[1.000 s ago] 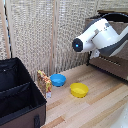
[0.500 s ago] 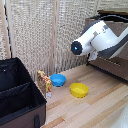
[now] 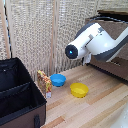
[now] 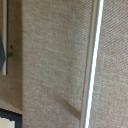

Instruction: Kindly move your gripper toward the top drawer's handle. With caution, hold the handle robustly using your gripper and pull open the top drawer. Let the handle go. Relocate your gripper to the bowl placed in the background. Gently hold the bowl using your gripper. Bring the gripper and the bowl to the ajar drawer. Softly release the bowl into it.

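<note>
- A black fabric case with open compartments sits at the near corner of the wooden worktop, on the exterior view's left.
- Just beyond the case, a small patterned box stands upright beside it.
- The yellow bowl rests upright near the middle of the worktop.
- The bowl, bright blue and a little smaller, sits upright behind the yellow one, toward the far edge, near the patterned box and apart from the yellow bowl.
- The white and grey robot arm hangs above the worktop, reaching toward the exterior view's left (its claw is hidden behind its own body, so how far the jaws stand apart cannot be told, nor whether they grasp anything).
- A dark brown dresser stands at the far right edge, partly behind the arm; its drawer fronts are not clear.
- A woven reed screen backs the scene.
- The wrist view shows mostly a textured tan surface with a pale thin bar running across it.
</note>
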Tool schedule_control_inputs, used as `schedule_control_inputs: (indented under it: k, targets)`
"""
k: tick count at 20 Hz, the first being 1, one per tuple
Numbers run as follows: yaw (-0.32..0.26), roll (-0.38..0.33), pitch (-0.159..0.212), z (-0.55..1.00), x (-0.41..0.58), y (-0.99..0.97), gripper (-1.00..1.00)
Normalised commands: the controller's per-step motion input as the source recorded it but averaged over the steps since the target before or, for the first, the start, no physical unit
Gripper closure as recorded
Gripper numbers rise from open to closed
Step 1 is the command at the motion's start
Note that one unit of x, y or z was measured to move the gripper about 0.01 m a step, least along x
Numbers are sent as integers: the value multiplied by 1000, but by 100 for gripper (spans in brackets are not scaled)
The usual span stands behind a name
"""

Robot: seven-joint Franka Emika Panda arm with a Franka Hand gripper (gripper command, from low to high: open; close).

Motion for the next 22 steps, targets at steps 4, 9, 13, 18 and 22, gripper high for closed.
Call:
schedule_control_inputs:
  k: [4,9,13,18,22]
  targets:
    - [-190,298,89,108,281,257,-100]
    - [-262,280,50,161,120,103,-100]
    - [-267,275,45,171,106,94,-100]
    - [-269,273,43,175,103,93,-100]
    - [-269,276,44,171,106,96,-100]
